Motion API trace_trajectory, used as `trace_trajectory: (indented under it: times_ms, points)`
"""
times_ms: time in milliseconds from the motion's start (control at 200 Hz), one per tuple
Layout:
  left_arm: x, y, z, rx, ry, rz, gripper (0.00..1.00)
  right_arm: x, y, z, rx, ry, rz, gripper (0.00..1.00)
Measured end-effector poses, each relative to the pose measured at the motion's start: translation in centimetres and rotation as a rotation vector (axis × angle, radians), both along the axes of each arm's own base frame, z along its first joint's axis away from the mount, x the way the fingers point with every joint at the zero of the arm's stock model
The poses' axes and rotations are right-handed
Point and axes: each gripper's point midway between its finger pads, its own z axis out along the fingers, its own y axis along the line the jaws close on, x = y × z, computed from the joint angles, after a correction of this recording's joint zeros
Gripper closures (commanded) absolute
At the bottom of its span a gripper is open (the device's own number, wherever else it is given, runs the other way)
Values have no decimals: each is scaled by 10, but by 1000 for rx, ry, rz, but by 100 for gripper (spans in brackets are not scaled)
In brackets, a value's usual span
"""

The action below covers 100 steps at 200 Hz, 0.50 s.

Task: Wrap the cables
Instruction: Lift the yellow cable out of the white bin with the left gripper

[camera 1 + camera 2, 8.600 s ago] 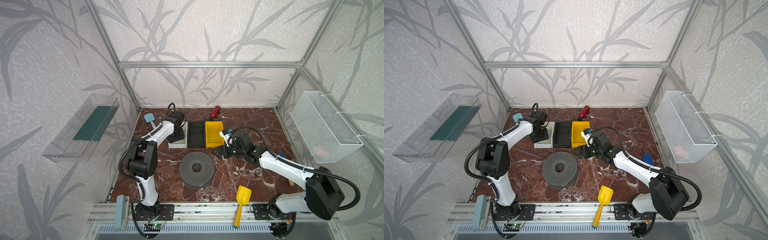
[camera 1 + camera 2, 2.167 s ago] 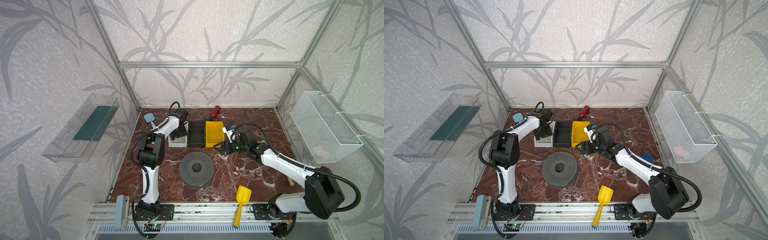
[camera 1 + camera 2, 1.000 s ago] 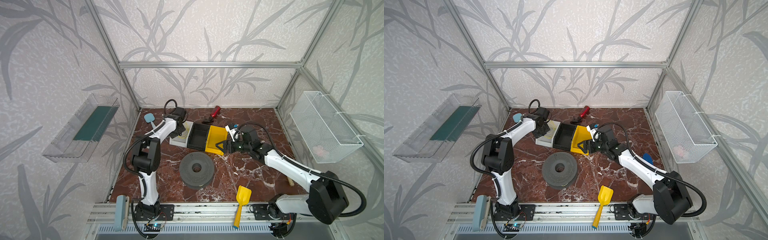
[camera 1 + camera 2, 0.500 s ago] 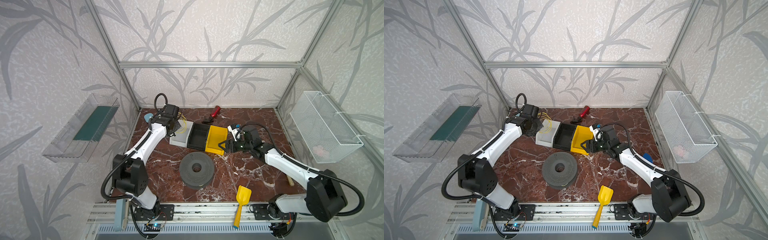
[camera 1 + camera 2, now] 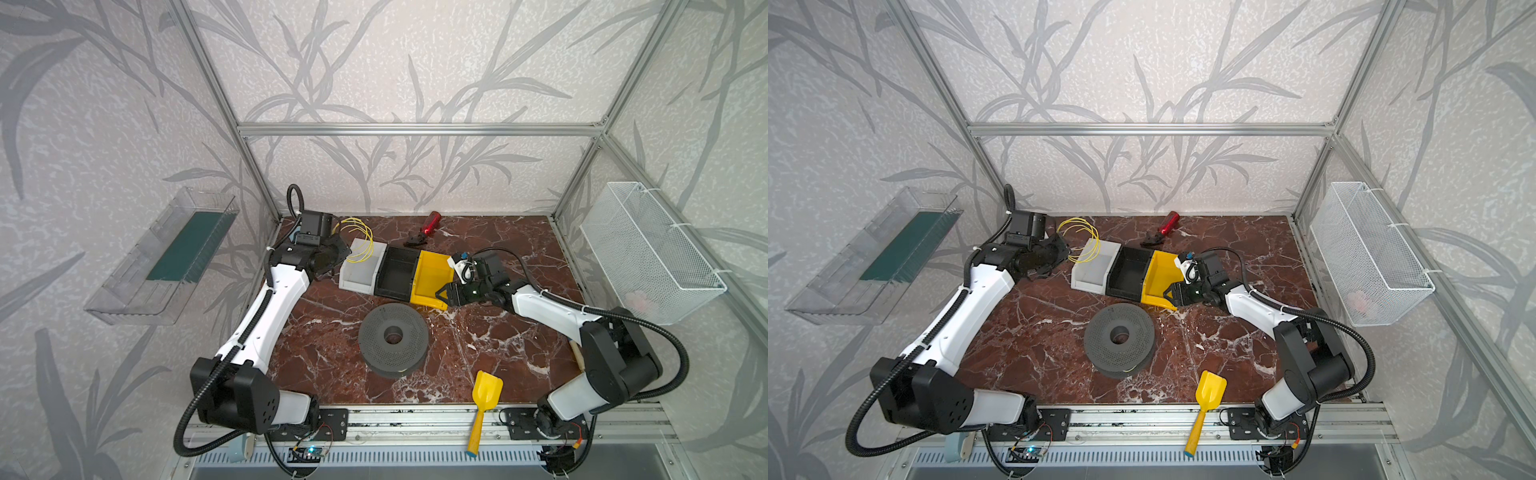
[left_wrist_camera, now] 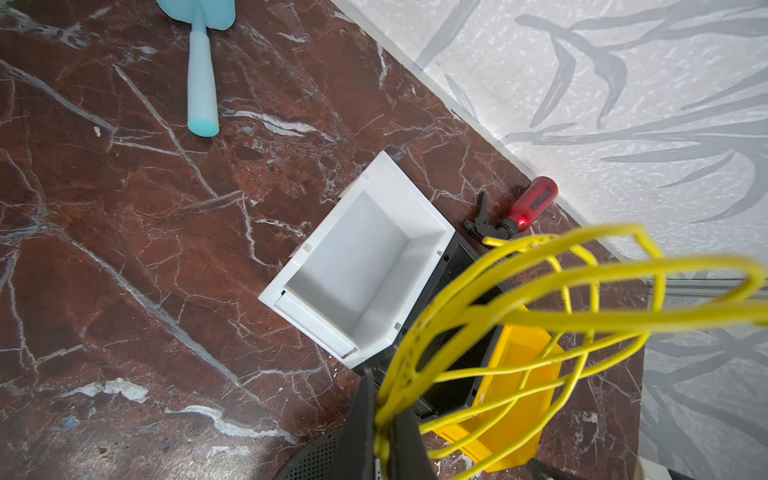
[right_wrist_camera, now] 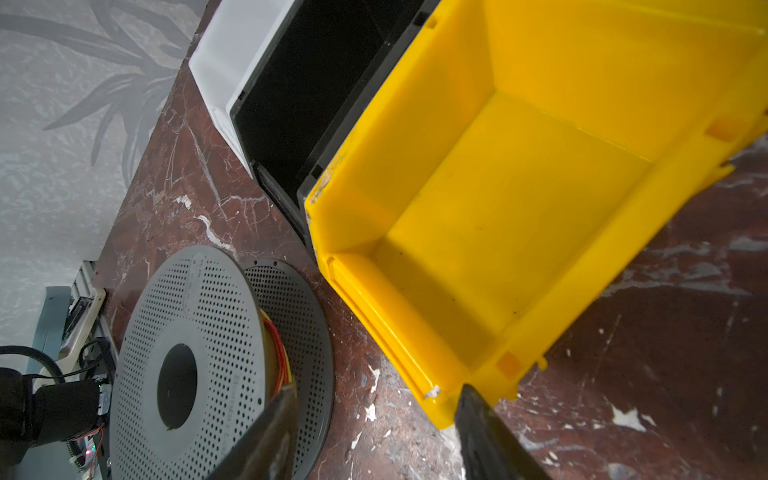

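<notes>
The left claw (image 6: 384,440) is pressed together on the cables (image 6: 540,316), pinching the yellow strands where they bunch. From its tips the loose loops fan out ahead, raised in the air over the white bin (image 6: 361,257) and the black bin (image 5: 397,272) next to it. The right claw (image 7: 374,436) is spread. The near corner of the yellow bin (image 7: 498,208) lies just ahead, between its jaws. One finger (image 7: 482,432) is close against the bin's lip, the other apart from it. A grey spool (image 7: 191,353) lies flat on the worktop (image 5: 498,332) just beside this claw.
</notes>
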Motion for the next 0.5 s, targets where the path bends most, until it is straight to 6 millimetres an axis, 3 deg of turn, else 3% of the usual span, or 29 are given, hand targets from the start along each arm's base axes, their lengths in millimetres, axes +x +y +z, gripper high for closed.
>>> trace_trajectory:
  times_ms: [275, 395, 500]
  points:
    - [-4, -10, -7, -31, 19, -52, 98, 30, -2, -15, -25, -3, -27, 39]
    - [-5, -19, -11, -65, 22, -101, 98, 41, 4, -1, -7, -33, -24, 36]
    - [-6, -38, -11, -139, 5, -189, 99, 50, 10, 27, 30, -76, -14, 31]
